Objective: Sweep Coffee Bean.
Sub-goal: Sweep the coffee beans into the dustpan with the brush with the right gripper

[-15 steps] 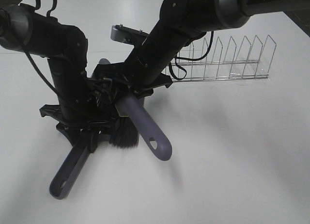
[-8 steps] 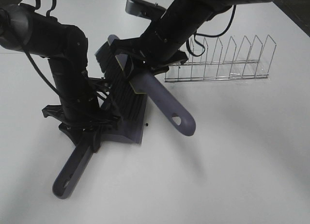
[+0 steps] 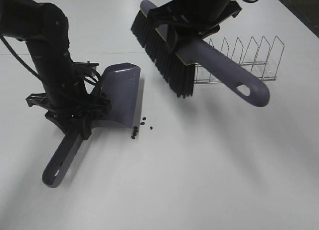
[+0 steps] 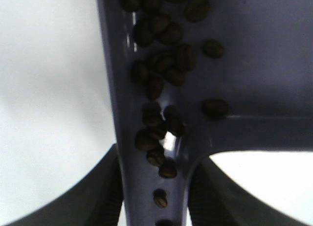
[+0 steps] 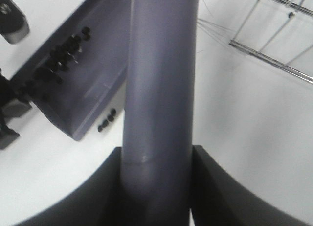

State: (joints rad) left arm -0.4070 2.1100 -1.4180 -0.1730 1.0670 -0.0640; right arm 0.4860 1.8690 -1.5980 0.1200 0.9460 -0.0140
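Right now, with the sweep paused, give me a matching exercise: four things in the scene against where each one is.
Things:
1. brush
2. dustpan
3. loose coffee beans
4. wire rack

Places:
A. lying on the table just off the dustpan's lip
B. lifted clear of the table
C. standing at the far right side
D. carrying collected beans inside

Pairs: 1-B, 2-D, 3-A, 4-C

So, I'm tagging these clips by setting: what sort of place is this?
Likely a robotics lab bench, not a kitchen: a plain white table, a dustpan and brush held by robot arms, and a lone wire rack.
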